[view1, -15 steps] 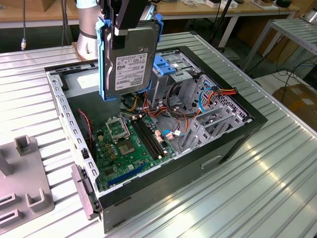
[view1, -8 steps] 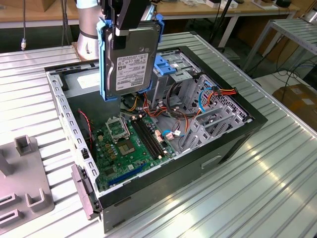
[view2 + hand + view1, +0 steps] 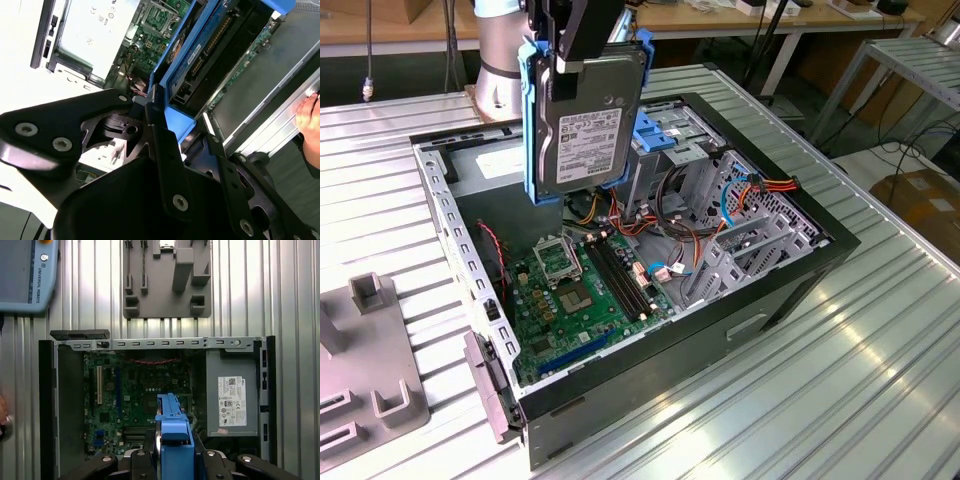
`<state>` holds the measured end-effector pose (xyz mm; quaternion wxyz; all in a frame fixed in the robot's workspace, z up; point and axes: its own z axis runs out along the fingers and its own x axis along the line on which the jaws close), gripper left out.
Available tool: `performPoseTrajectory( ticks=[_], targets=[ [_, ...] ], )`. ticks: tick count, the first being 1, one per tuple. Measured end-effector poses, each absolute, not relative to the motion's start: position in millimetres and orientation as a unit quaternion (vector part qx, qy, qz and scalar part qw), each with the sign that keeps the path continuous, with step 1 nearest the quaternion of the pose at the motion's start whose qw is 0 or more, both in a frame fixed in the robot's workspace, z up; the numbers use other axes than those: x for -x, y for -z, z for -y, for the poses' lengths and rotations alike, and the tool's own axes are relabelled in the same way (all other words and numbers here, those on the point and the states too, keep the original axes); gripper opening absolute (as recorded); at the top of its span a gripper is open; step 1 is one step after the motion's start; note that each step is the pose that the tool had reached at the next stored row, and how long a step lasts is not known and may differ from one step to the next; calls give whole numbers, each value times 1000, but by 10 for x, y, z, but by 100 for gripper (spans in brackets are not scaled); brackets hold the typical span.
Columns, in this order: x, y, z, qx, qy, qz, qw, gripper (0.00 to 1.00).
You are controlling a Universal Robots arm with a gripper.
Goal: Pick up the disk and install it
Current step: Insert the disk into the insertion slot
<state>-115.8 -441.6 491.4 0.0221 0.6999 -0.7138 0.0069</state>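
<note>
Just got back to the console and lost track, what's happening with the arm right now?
The arm's gripper is clamped on the top edge of the disk, holding it upright in its blue frame above the open computer case. The disk hangs over the motherboard, near the drive cage, and is not yet seated in any bay.

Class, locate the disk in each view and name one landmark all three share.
Exterior view: disk hangs upright above the open case.
First wrist view: disk edge-on, over the motherboard.
Second wrist view: disk close up, in its blue frame.
Shared landmark: the green motherboard.
</note>
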Motion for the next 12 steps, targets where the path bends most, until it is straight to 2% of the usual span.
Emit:
performPoseTrajectory(
  ticks=[12],
  targets=[
    [1125, -4903, 4498, -700, -8, 714, 23, 37]
  ],
)
